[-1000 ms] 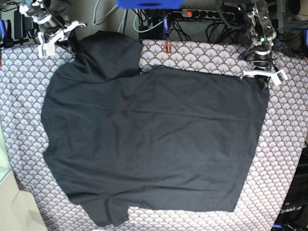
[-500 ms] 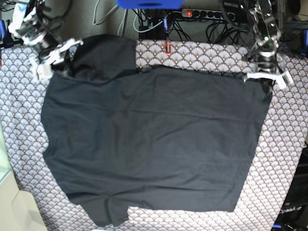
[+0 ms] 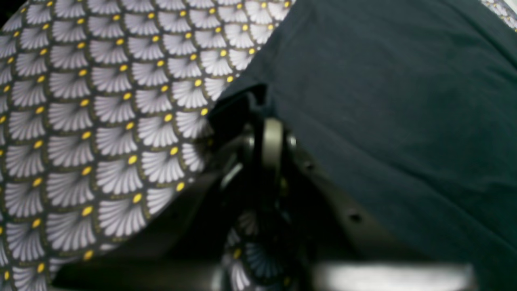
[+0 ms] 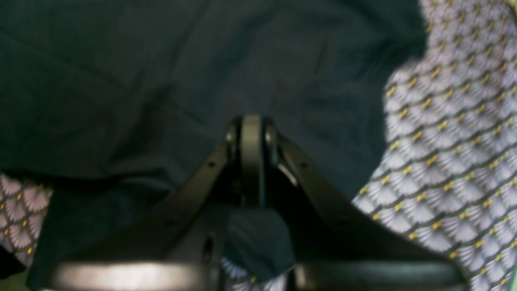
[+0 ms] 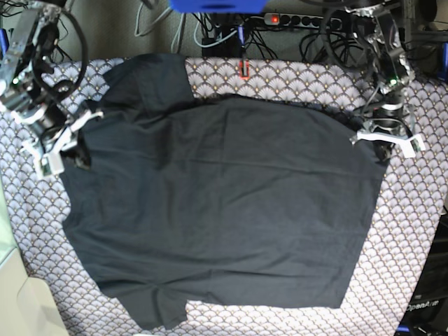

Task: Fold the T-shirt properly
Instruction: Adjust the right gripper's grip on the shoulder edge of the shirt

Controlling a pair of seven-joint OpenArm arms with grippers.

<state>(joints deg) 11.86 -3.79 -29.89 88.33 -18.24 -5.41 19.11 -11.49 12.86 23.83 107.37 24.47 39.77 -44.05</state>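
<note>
The black T-shirt [image 5: 224, 203] lies spread on the patterned tablecloth [image 5: 413, 210], one sleeve [image 5: 150, 80] at the back left and another [image 5: 150, 308] at the front left. My left gripper [image 5: 381, 143] is at the shirt's back right corner. In the left wrist view it [image 3: 271, 121] is shut on the shirt's edge [image 3: 383, 101]. My right gripper [image 5: 68, 150] is at the shirt's left edge. In the right wrist view it [image 4: 251, 129] is shut above dark cloth [image 4: 161, 81]. No white tag shows.
A power strip [image 5: 297, 19] with a red switch and tangled cables lie behind the table. A small red object [image 5: 243, 68] sits at the back edge. A blue part [image 5: 217, 5] hangs at the top. A pale object [image 5: 17, 301] stands at the front left.
Both grippers have moved toward the front, only the left one holding the shirt. The right one went from the back left corner down the left side, and the back left sleeve still sticks out.
</note>
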